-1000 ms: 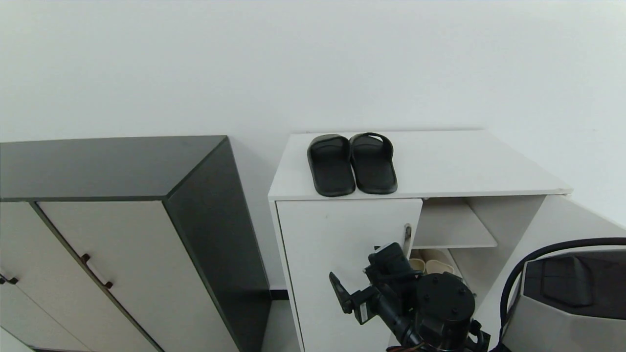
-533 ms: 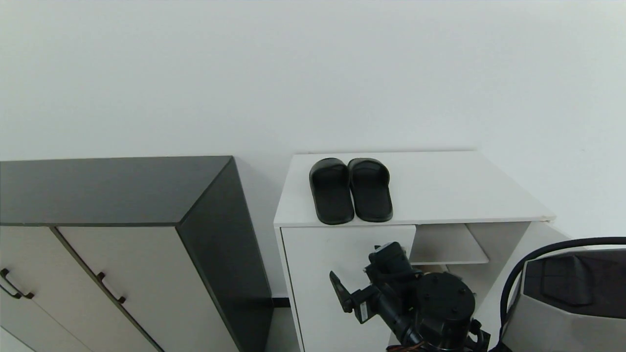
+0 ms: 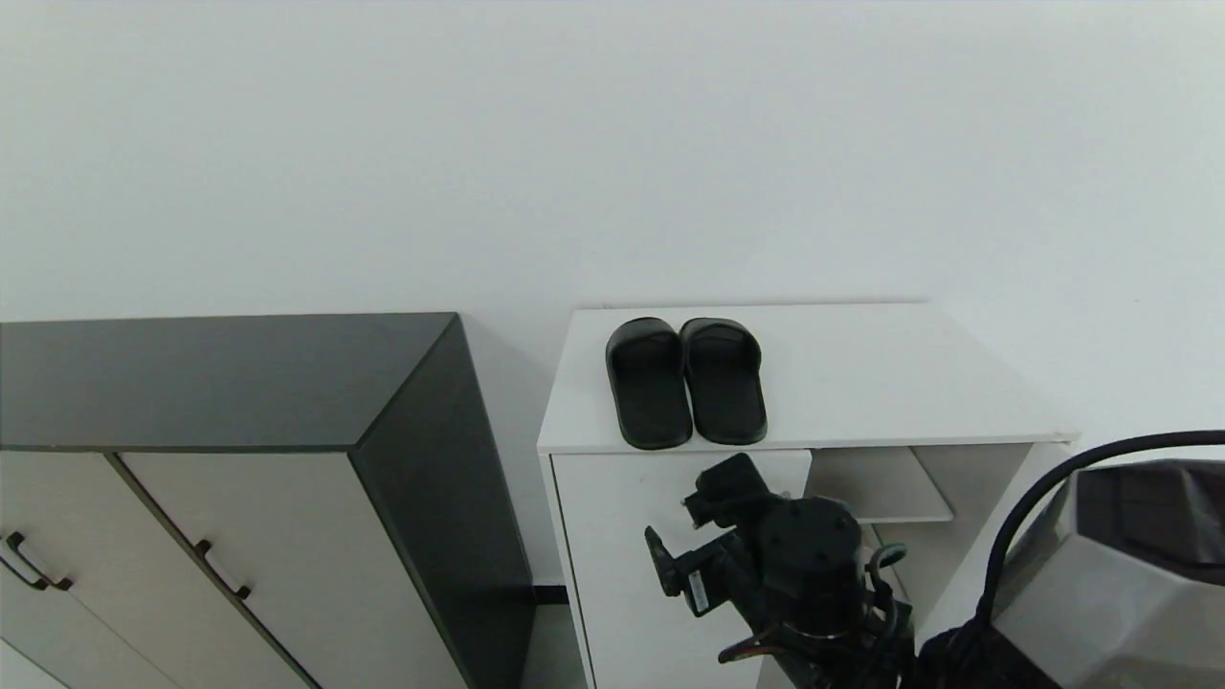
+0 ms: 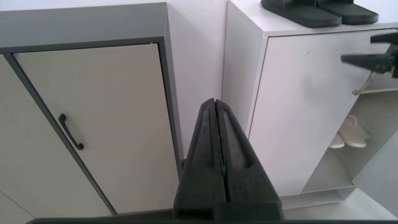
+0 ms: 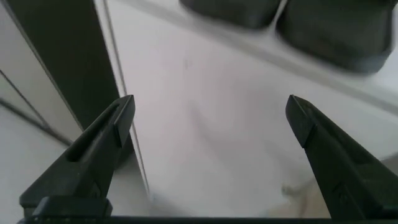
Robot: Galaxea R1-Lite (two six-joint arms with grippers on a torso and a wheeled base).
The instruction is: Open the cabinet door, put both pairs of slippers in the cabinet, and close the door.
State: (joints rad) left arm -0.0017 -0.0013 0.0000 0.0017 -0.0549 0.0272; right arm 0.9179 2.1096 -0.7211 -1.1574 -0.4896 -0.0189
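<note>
Right claw (image 5: 209,102) hangs spread wide before the white cabinet (image 3: 861,383), black slippers (image 3: 686,381) on its top at the claw's 12 o'clock, beige pair (image 4: 348,132) inside below the shelf (image 3: 880,488), left claw (image 4: 215,102) pressed together; best rise, centre over both black slippers, pinch them together evenly.

The right arm (image 3: 809,574) is held up in front of the torso, its wrist (image 3: 809,536) turned so the right jaws point forward and slightly down. They stand wide apart, the 2 fingers (image 5: 93,155) far from each other with nothing between them. The left jaws sit lower and off to the left, pressed shut, their 2 fingers (image 4: 208,162) meeting along a thin seam, gripping nothing.
</note>
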